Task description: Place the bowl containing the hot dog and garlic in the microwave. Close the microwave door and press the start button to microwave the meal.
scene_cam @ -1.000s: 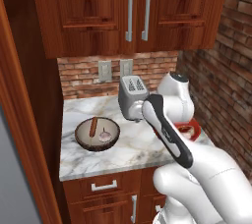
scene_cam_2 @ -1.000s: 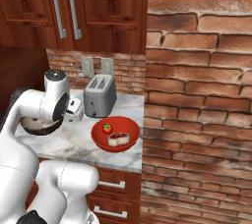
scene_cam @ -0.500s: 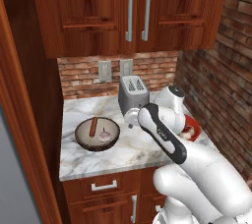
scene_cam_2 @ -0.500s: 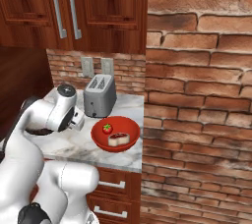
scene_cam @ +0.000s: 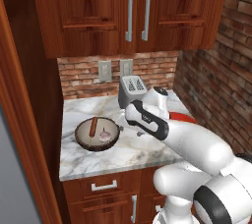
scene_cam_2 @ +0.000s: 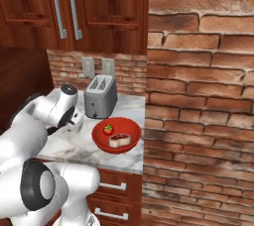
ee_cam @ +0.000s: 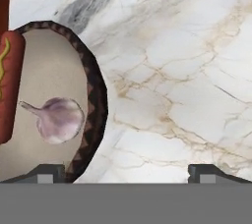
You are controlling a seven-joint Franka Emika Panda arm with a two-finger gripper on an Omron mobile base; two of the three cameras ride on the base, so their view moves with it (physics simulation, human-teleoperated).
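The dark brown bowl [scene_cam: 97,134] with a pale inside sits on the left of the marble counter [scene_cam: 123,154]. In it lie the hot dog [scene_cam: 92,126] and the garlic [scene_cam: 105,135]. My gripper [scene_cam: 129,120] hangs low just right of the bowl, open and holding nothing. In the hand view the bowl's rim [ee_cam: 96,100] curves up the left side, with the garlic [ee_cam: 60,119] and the hot dog [ee_cam: 10,85] inside. There my gripper [ee_cam: 127,171] straddles the rim, one fingertip [ee_cam: 47,171] over the bowl's edge and the other over bare marble. The microwave is out of view.
A steel toaster [scene_cam: 132,88] stands at the back against the brick backsplash. A red dish [scene_cam_2: 116,135] with a tomato and a piece of steak sits on the counter's right end, by the brick wall [scene_cam_2: 198,96]. Wooden cabinets [scene_cam: 133,12] hang overhead.
The arm has come down and its hand has sunk from beside the toaster to counter level by the bowl's right rim. The jaws stayed open. The bowl has not moved.
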